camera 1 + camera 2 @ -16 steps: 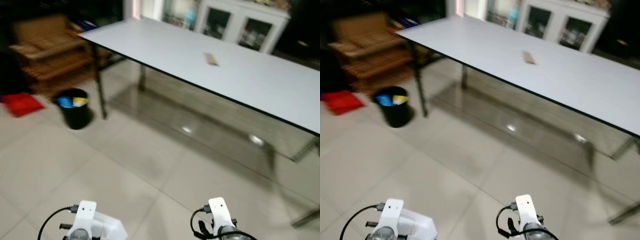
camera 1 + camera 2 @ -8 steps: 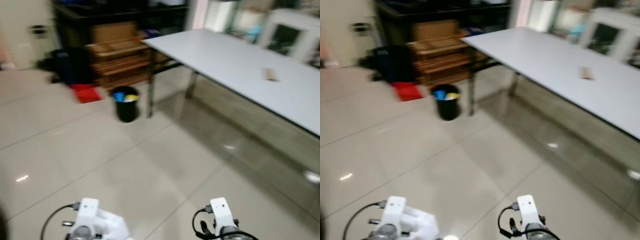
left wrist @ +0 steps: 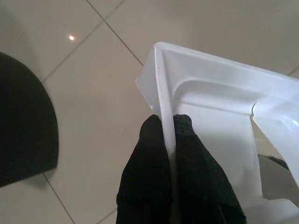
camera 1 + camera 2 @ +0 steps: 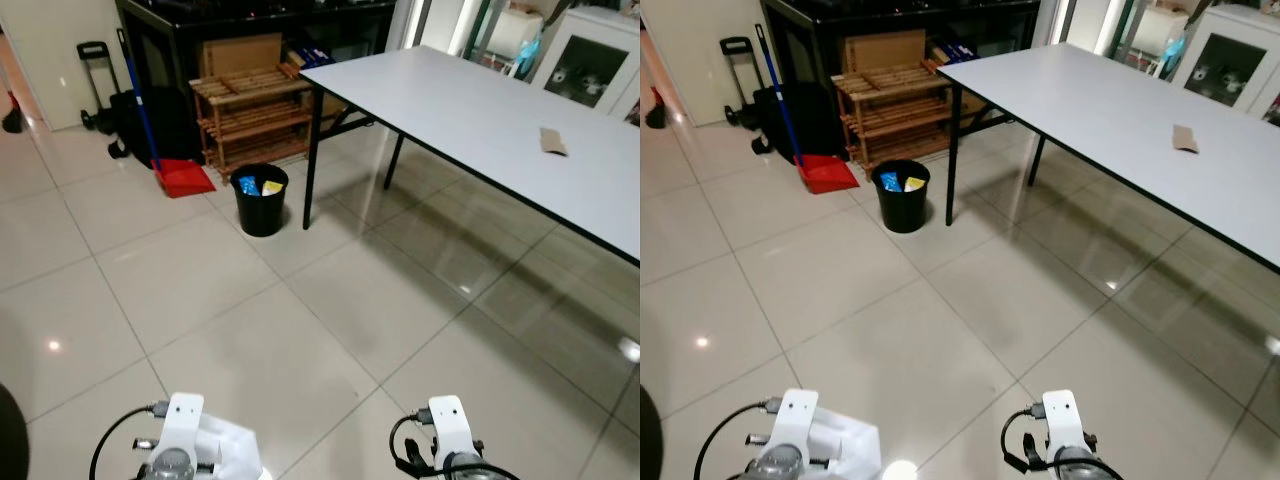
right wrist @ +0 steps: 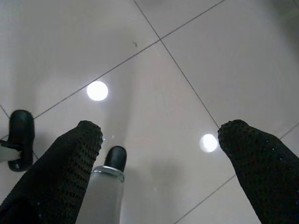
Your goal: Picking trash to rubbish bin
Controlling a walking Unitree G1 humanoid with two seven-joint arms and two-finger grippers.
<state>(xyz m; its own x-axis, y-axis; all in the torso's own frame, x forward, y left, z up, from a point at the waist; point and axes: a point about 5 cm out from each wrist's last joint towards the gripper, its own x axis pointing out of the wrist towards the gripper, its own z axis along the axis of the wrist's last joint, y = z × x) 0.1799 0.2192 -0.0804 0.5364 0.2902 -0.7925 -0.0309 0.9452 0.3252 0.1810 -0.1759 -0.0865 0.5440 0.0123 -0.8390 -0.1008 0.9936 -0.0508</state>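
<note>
A black rubbish bin [image 4: 261, 199] with blue and yellow litter inside stands on the tiled floor by the table's near leg. A small brown scrap [image 4: 553, 141] lies on the long grey-white table [image 4: 470, 100]. In the left wrist view my left gripper [image 3: 167, 125] is shut on the rim of a white plastic container [image 3: 219, 116]; that container [image 4: 228, 452] shows low beside my left arm [image 4: 175, 445]. My right gripper [image 5: 161, 133] hangs open over bare tiles, holding nothing. Its arm [image 4: 447, 450] sits at the bottom right.
A wooden slatted rack [image 4: 255, 105] and a red dustpan [image 4: 183, 178] with a blue-handled broom stand behind the bin. A hand trolley [image 4: 95, 80] leans at the far left. A white glass-door cabinet [image 4: 590, 60] stands beyond the table. Open tiled floor [image 4: 300, 320] stretches ahead.
The camera has swung and pulled back, and the blur is gone; the bin now sits farther off, upper centre-left. Both arms hold the same pose at the bottom edge.
</note>
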